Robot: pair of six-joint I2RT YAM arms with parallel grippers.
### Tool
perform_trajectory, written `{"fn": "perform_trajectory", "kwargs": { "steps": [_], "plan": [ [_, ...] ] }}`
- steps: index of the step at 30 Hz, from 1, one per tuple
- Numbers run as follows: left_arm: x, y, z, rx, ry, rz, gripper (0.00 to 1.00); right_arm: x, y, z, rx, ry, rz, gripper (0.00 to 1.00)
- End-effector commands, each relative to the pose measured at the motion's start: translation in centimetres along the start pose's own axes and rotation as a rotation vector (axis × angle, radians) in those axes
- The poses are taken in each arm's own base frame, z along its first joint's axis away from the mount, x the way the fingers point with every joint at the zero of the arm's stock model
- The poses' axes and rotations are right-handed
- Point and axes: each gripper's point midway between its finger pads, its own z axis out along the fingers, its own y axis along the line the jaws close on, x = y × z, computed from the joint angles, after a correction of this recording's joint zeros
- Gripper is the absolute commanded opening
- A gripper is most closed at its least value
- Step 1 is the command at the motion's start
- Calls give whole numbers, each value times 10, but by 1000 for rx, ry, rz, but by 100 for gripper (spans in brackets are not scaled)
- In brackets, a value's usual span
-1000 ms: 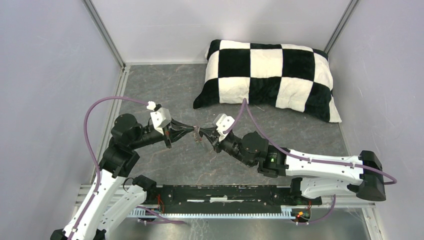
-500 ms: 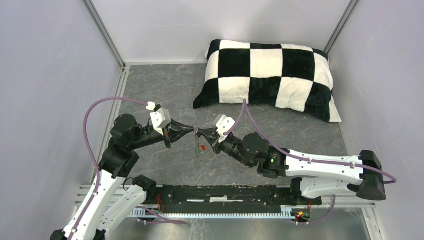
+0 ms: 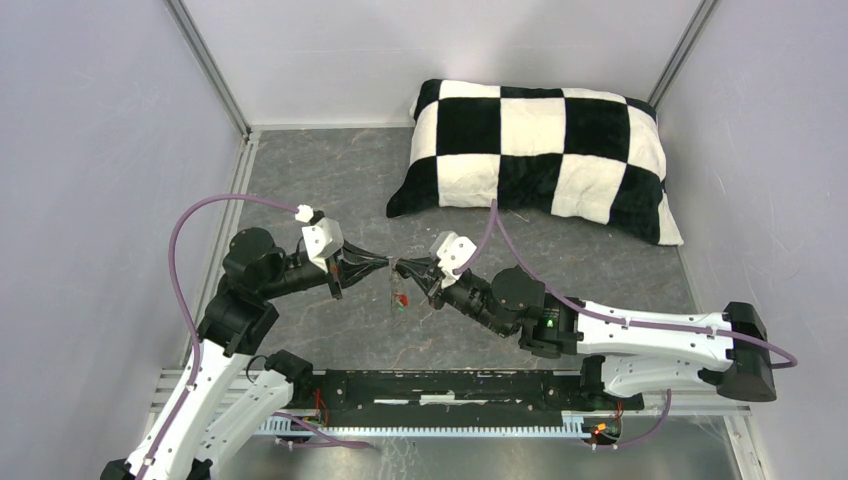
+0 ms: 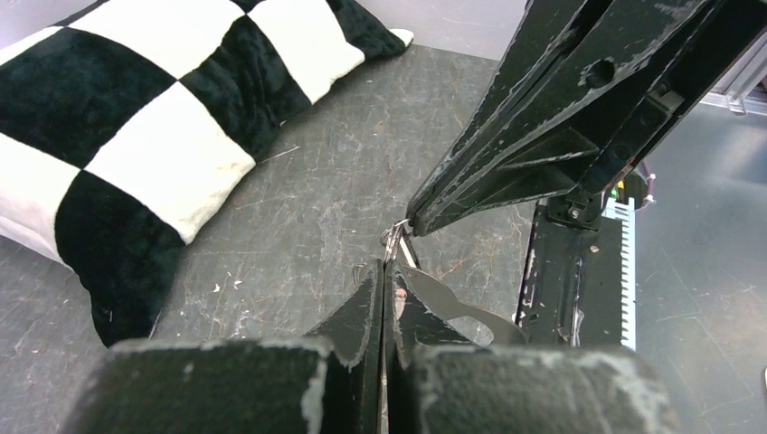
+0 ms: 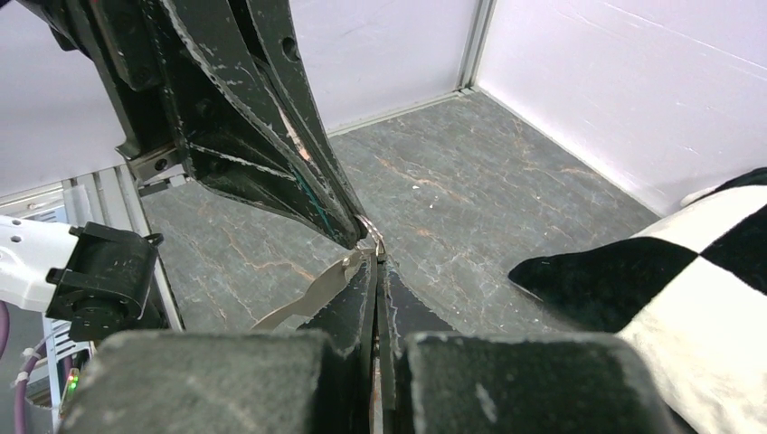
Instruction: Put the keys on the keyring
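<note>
1. Nearest you, your two arms reach in from the table's near edge and meet tip to tip in mid-air above the table [image 3: 330, 170], roughly in the middle of it.
2. Your left gripper [image 3: 388, 265] is clenched. In its wrist view the fingers [image 4: 362, 312] lie pressed together with no gap.
3. Your right gripper [image 3: 412, 271] is clenched as well, its fingers [image 5: 411, 312] flat against each other and pointing straight at the left one's tips.
4. Between the two sets of tips sits a small metal ring [image 4: 394, 237] (it is thin and partly hidden, so you cannot tell which gripper pinches it).
5. The keyring [image 4: 448, 307], a flat grey piece with a cut-out slot, starts right at those tips and slopes down and away, clear of the table. Both grippers touch its upper end, and the views do not show which one carries it.
6. The keys [image 3: 400, 299] dangle just below the meeting point. Only a red tag shows clearly, and the rest is too small to make out.
7. Farthest off, the checked pillow [image 3: 530, 150] lies in the back right corner, well apart from the grippers.
</note>
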Motion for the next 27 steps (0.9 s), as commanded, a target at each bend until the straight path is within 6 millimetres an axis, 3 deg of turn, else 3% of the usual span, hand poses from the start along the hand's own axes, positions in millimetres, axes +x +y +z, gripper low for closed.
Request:
{"fn": "perform_trajectory", "kwargs": {
  "steps": [1,8,15,27],
  "plan": [
    [-14,-3,-1,24,-25,80,2,-28,4,-6,-25,-89,15,0],
    [-12,-11,-2,81,-10,105,2,-25,9,-5,-59,-74,-23,1],
    [-12,-33,-7,204,-2,135,2,-22,8,-9,-74,-62,-61,0],
    [-13,-48,-12,289,10,140,2,-26,29,-22,-240,-82,-178,0]
  ]
}}
